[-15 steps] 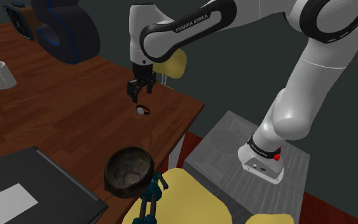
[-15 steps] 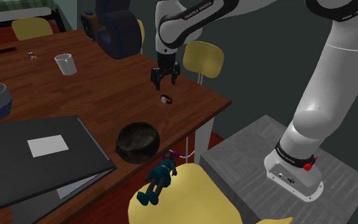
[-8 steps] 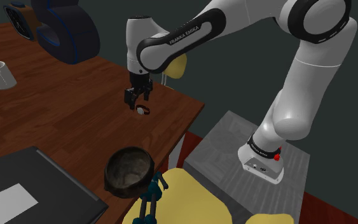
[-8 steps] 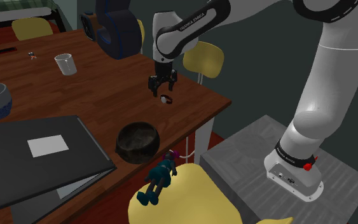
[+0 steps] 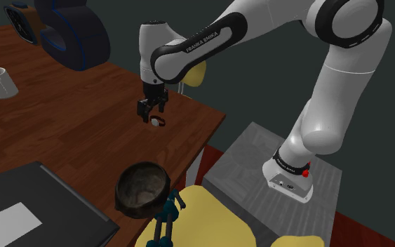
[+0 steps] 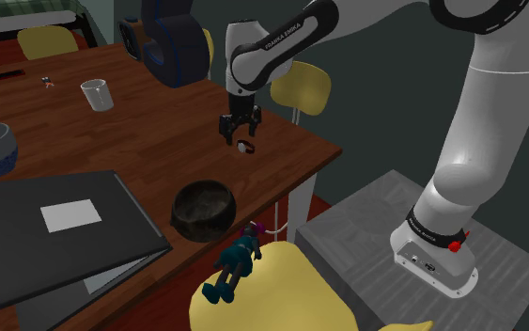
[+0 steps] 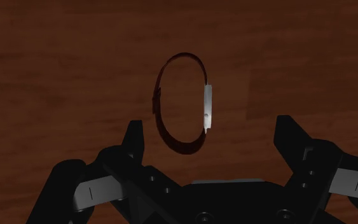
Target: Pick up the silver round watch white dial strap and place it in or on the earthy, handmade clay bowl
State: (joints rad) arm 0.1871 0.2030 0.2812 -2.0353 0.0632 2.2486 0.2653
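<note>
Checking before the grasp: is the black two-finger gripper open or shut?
Open: in the wrist view the black two-finger gripper has its fingers apart, the dark-strapped silver round watch lying untouched ahead of them.

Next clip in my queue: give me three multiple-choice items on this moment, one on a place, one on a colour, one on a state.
1. Where is the watch? A in a drawer; B on the wooden table below the claw; C on a shelf.
2. What colour is its strap? A green; B yellow; C dark red.
3. How do the claw's fingers stand? A open, clear of the watch; B shut on the watch; C shut on nothing.
Answers: 1 B, the shoulder view shows it on the tabletop under the claw. 2 C, the wrist view shows a dark red loop. 3 A, both fingers stand wide of the strap.
</note>
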